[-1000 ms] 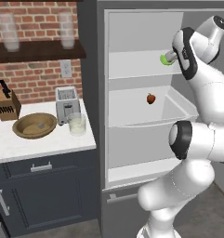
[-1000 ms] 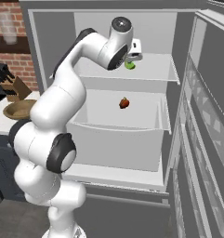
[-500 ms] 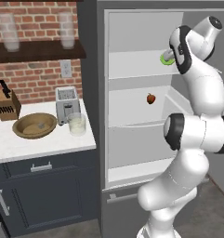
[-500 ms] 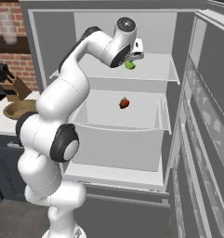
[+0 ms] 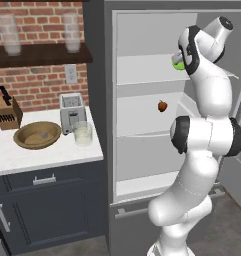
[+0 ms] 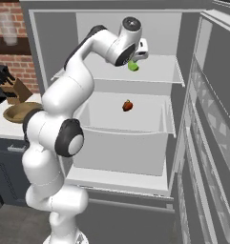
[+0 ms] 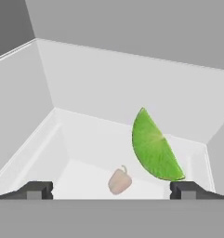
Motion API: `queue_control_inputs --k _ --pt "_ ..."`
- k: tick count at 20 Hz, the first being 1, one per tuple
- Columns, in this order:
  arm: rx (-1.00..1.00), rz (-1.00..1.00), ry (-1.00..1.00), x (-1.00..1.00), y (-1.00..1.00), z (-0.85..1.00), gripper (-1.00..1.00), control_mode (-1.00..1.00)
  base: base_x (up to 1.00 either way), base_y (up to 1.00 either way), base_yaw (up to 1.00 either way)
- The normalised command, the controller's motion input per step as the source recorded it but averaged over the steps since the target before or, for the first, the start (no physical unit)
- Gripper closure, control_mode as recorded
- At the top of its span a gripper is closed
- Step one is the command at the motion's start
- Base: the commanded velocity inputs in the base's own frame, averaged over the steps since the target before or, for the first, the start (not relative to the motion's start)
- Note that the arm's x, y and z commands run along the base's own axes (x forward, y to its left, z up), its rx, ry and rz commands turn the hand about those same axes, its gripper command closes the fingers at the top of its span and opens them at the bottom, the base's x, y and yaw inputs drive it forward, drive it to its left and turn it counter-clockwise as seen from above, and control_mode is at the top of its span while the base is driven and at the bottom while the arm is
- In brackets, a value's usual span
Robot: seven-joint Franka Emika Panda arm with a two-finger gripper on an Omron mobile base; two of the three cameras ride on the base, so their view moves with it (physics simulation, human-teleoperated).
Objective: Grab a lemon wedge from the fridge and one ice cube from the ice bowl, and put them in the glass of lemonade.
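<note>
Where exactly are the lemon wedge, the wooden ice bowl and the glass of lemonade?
lemon wedge [image 7: 154, 148], hand view, middle of its green face.
ice bowl [image 5: 27, 141], left base view, near rim.
glass of lemonade [image 5: 83, 135], left base view, front wall.

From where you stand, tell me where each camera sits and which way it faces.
Left base view: behind the arm's left, facing the open fridge and counter; arm rises at right.
Right base view: behind its right, facing the fridge shelves; arm rises at left.
Hand view: on the hand, looking along the open pincer at the lemon wedge.
All three share the lemon wedge; both base views share the dark red fruit.
</note>
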Motion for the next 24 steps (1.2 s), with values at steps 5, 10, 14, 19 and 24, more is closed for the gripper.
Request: queue_control_inputs --k 5,10,14,19,24 --pt "0.01 0.00 0.00 0.18 -0.12 -0.21 -1.00 -1.00 0.00 0.00 0.00" --pt "0.03 0.00 -0.03 0.19 -0.33 -0.32 -1.00 -1.00 0.00 0.00 0.00" --pt "0.01 0.00 0.00 0.12 -0.24 -0.11 -1.00 -1.00 0.00 0.00 0.00" --pt "0.00 0.00 0.00 0.17 -0.03 0.01 -1.00 -1.00 0.00 0.00 0.00" --pt "0.00 0.00 0.00 0.07 0.00 0.00 -1.00 -1.00 0.00 0.00 0.00"
